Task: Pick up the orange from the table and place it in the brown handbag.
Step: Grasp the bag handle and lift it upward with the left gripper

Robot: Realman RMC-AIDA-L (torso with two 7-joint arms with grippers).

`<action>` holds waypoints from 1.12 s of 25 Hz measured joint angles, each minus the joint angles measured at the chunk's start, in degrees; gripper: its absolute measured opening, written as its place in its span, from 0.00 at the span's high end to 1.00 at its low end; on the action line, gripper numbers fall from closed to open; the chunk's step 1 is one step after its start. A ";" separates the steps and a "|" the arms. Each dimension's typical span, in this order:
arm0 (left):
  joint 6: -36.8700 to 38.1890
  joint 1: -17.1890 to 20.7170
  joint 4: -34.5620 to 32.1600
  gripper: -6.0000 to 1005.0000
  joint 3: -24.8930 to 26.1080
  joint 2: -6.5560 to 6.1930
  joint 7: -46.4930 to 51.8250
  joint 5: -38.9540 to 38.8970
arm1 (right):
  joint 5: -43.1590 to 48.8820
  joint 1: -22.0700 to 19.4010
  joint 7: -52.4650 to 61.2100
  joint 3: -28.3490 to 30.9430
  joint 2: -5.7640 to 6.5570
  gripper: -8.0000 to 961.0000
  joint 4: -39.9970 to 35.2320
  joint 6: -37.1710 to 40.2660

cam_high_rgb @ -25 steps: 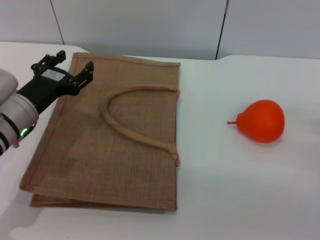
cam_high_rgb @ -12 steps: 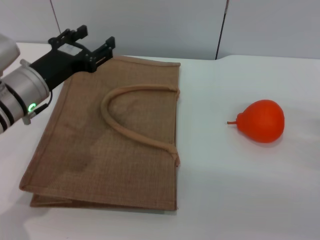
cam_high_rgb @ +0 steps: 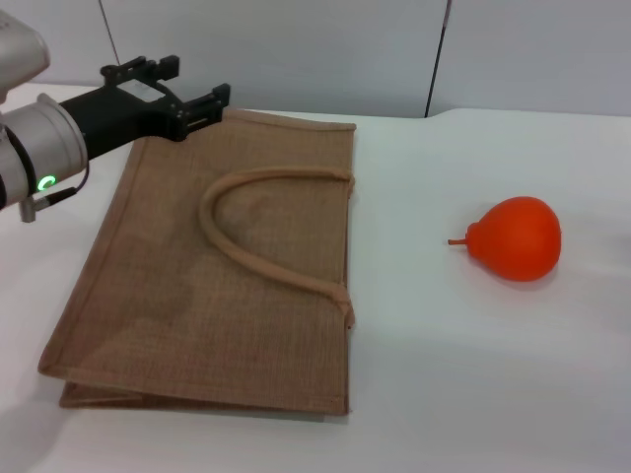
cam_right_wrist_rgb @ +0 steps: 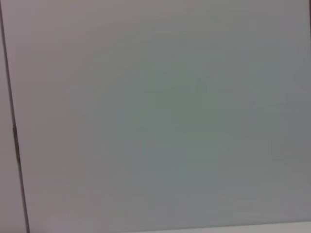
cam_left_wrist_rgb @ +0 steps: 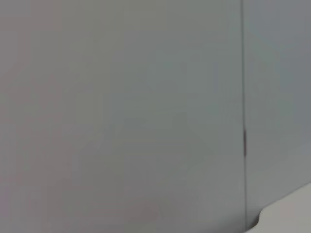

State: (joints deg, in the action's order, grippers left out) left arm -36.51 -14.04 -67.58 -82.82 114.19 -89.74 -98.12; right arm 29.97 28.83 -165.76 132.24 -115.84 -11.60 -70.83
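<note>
Head view shows the table (cam_high_rgb: 473, 394) carrying the brown handbag (cam_high_rgb: 197, 296) lying flat with its mouth facing the orange (cam_high_rgb: 516, 237) well apart on the right, while the left gripper (cam_high_rgb: 185, 97), jaws spread and empty, hovers over the bag's far-left corner.

Pale grey wall panels (cam_high_rgb: 296, 49) with dark vertical seams (cam_high_rgb: 438, 59) behind.

white table (cam_high_rgb: 444, 394), plain smooth top. brown handbag (cam_high_rgb: 212, 276) lies flat on the left half, handle loop facing up. orange (cam_high_rgb: 516, 237) sits on the right side, well apart from the bag, stem pointing left toward it.
</note>
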 joint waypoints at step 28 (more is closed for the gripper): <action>-15.86 -13.50 4.74 0.24 11.38 2.09 39.64 41.67 | 0.45 0.79 0.09 -0.32 -0.17 0.07 -0.11 0.43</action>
State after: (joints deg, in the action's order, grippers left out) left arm -52.37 -27.53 -62.84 -71.45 116.28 -50.09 -56.45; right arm 30.42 29.62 -165.67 131.92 -116.01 -11.71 -70.40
